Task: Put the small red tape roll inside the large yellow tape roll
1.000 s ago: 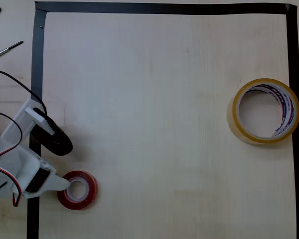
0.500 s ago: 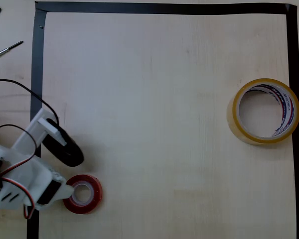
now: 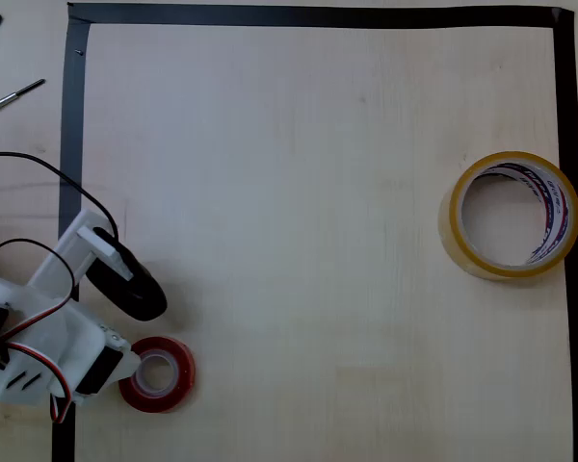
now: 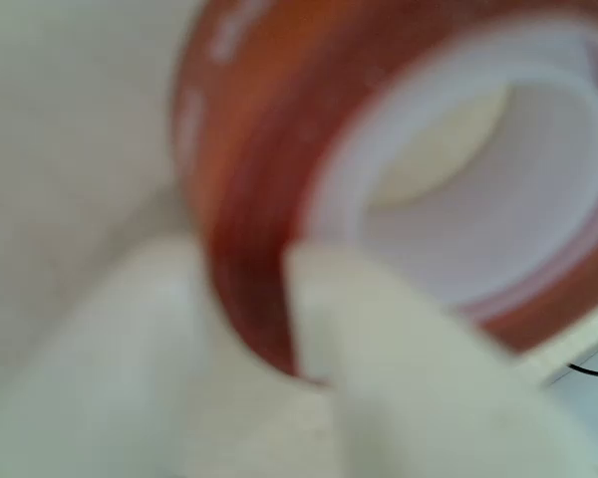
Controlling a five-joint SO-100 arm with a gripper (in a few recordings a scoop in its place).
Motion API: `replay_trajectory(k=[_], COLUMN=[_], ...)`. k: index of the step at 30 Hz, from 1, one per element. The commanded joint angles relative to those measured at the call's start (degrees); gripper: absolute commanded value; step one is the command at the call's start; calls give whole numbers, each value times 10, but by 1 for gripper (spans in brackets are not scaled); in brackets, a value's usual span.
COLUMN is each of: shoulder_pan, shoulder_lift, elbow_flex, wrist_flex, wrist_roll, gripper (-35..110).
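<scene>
**A:** Small red tape roll (image 3: 156,373): one item. Lies flat at about eight o'clock in the overhead view, just inside the black tape border (image 3: 72,144). Glossy red band, white core, open hole.

**B:** Handling?

**A:** Judged light and stiff, with a slick outer face that may slide under a glancing pinch. Best hold: across the ring wall, one finger in the hole and one outside.

**B:** Tool state?

**A:** Gripper (image 3: 130,327): one. White finger touches the roll's nine o'clock side; black part stands well off toward eleven o'clock, but the jaws are nearly closed. The blurred wrist view shows the roll's wall (image 4: 249,249) with pale finger parts on either side, probably clamped.

**B:** Destination?

**A:** Large yellow tape roll (image 3: 453,236): one. Lies flat at three o'clock against the border, well apart from the red roll, its wide hole showing bare table (image 3: 318,192).

**B:** Other entries?

**A:** One thin metal tool (image 3: 12,98) at ten o'clock, outside the border.
</scene>
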Motion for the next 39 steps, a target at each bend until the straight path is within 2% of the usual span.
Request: replay_trajectory(k=[1, 13, 22, 24, 26, 29, 33, 39], shoulder_pan=[8, -4, 0, 1, 1, 1, 1, -27], shoulder_lift=[28, 15, -87, -103, -109, -110, -75, 78], elbow_flex=[5, 4, -74, -88, -95, -95, -81, -27], wrist_flex=[20, 23, 62, 69, 72, 73, 71, 65], wrist_roll=[4, 3, 3, 3, 3, 3, 3, 3], gripper=[15, 16, 15, 11, 0, 0, 0, 0])
